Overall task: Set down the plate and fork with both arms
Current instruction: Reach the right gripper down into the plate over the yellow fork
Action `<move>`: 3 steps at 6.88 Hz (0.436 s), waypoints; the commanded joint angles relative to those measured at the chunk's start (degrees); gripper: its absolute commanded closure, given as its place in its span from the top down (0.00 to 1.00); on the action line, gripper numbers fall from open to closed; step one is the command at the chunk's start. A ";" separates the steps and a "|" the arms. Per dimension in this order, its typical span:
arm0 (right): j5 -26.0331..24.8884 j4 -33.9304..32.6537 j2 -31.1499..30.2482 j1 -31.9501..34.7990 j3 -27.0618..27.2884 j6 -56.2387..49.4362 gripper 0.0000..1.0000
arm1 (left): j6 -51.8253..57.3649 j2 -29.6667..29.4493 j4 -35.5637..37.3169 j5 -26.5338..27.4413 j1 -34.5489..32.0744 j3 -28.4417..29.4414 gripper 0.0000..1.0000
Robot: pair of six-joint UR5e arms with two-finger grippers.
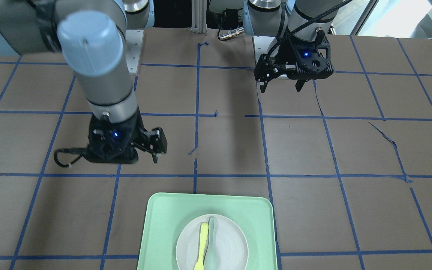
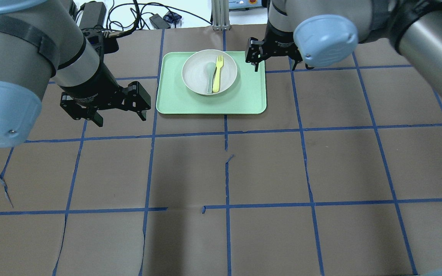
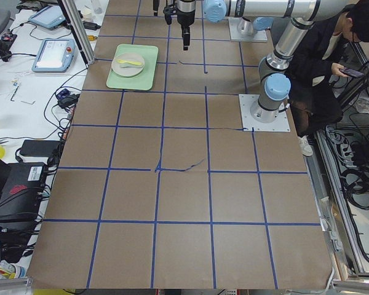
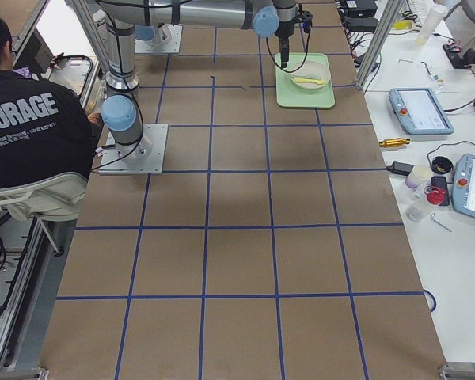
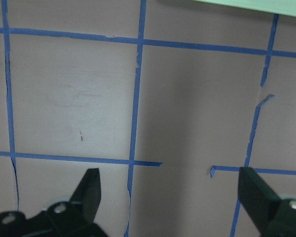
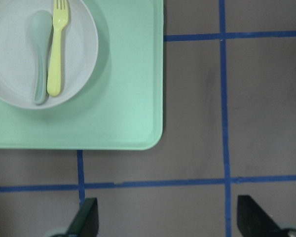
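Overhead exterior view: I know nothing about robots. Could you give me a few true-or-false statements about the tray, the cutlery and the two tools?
1. The yellow fork lies on the plate. True.
2. The spoon lies off the plate, on the brown tabletop. False: it lies on the plate, right beside the fork.
3. The plate sits on the green tray. True.
4. The right tool is clamped on the fork. False: it is open and holds nothing.
5. The left tool is open and empty. True.
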 commanded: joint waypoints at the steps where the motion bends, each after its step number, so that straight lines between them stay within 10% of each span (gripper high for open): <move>1: -0.18 -4.50 16.68 3.08 -11.87 5.28 1.00 | -0.16 -0.11 0.15 0.07 0.00 0.12 1.00; 3: 0.43 -5.11 25.61 4.23 -21.67 7.14 0.90 | -0.16 -0.28 0.15 0.07 0.09 0.21 1.00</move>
